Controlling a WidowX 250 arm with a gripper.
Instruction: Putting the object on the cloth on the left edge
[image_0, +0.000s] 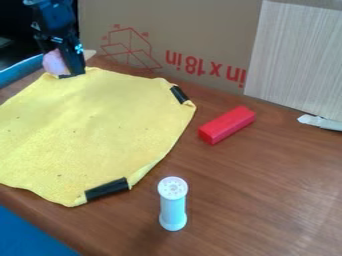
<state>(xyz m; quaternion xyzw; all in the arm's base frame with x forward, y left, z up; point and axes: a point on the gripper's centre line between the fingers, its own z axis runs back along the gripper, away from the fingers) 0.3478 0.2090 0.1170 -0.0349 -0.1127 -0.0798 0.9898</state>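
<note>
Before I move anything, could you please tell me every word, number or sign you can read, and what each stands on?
"in x 18in": red print, upside down, on the cardboard.
Small red marks around the box drawing, same cardboard: too small to read.
No other readable text.

Pink object (53, 63), seemingly rounded; yellow cloth (93, 125) beside it.

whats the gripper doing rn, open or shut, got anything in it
Gripper: can't tell if open or closed; it's at the yellow cloth's far edge, right by a pink object, possibly holding it.
</note>
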